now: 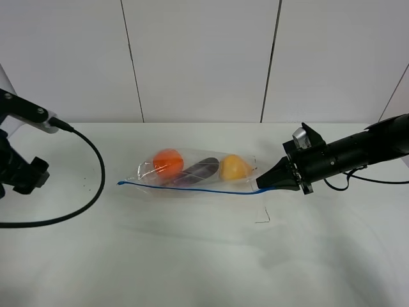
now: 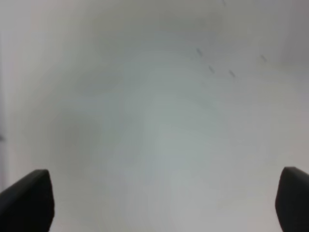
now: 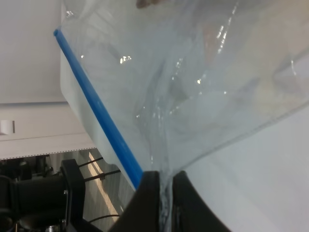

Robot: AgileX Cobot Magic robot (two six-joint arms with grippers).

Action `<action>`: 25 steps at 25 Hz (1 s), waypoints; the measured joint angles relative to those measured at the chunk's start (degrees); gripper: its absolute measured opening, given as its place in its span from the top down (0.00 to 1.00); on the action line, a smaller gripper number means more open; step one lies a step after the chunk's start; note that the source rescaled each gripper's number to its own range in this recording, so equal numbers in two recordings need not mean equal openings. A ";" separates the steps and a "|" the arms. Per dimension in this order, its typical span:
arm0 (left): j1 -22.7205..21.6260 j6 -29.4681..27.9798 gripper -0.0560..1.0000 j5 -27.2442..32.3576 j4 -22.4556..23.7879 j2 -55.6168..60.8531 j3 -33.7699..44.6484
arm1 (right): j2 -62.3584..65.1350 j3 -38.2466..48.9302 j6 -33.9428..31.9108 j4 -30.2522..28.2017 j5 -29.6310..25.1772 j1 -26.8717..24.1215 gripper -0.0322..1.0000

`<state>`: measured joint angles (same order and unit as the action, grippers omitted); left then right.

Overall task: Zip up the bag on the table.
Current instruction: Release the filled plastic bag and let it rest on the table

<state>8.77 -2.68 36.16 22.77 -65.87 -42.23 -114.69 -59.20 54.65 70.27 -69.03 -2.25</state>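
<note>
White worktop (image 1: 192, 268) bears a clear bag (image 1: 198, 174) of 3 produce pieces (image 1: 168, 161), orange, purple, yellow; right gripper (image 1: 262, 183) pinches its zip-end corner, left gripper (image 2: 161, 200) spread, well apart

bag (image 1: 192, 171) on table (image 1: 192, 256), right gripper (image 1: 261, 186) seemingly gripping

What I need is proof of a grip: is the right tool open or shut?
Shut on the bag: the right wrist view shows the right tool pinching its clear plastic beside the blue zip strip.
</note>
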 joint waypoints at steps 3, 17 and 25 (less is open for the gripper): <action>-6.36 9.17 0.01 4.31 -14.51 1.67 -1.76 | 0.00 0.00 0.13 0.00 0.00 0.00 0.97; -13.17 12.54 0.01 21.70 -26.76 12.47 -3.26 | 0.00 0.00 0.29 -0.85 0.00 0.00 0.97; -13.17 12.54 0.01 23.94 -26.76 27.62 -1.04 | 0.00 0.00 0.68 -0.85 0.00 0.00 0.97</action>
<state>-4.40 9.86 60.10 -3.98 -38.25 -43.27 -114.69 -59.20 55.34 69.42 -69.03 -2.25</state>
